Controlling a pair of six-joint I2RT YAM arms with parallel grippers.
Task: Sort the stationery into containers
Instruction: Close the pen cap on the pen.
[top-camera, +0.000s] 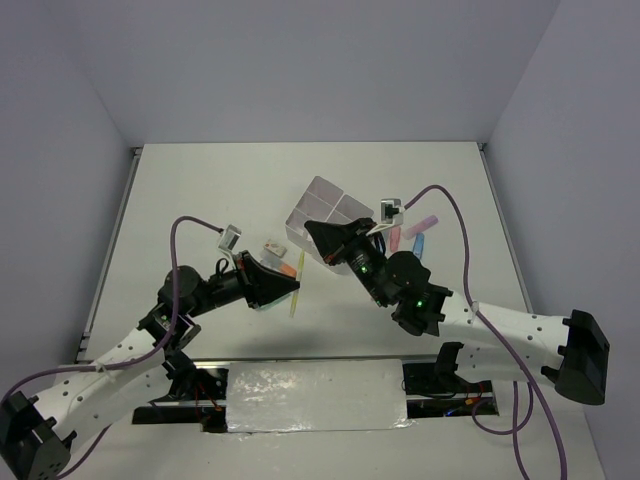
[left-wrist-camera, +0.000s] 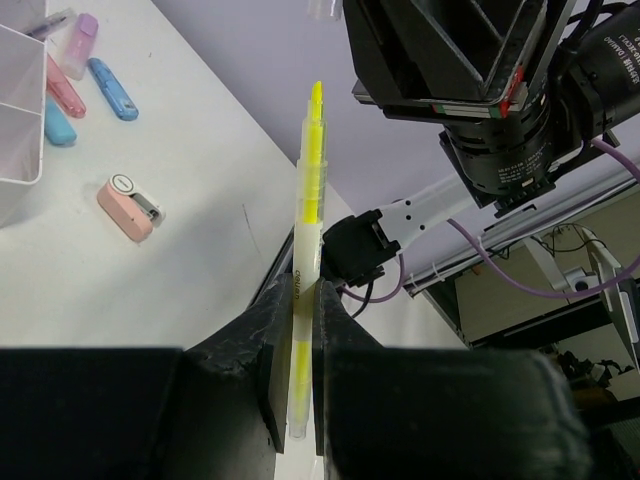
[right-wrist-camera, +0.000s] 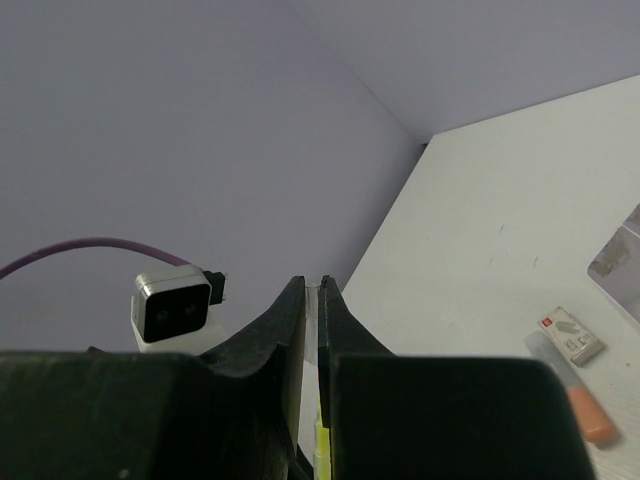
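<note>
Yellow pen (left-wrist-camera: 308, 250), light, stiff, probably slick and best pinched mid-barrel, sits clamped near its middle in the left gripper (left-wrist-camera: 305, 300) above the table (left-wrist-camera: 200, 250) near the white box (top-camera: 325, 205); the right gripper (right-wrist-camera: 311, 300) is closed.

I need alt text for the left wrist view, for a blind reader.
The left gripper is shut on a thin yellow pen, which points away over the white table. To the left lie a pink mini stapler, a blue highlighter and a corner of the white box; the right arm fills the upper right.
</note>
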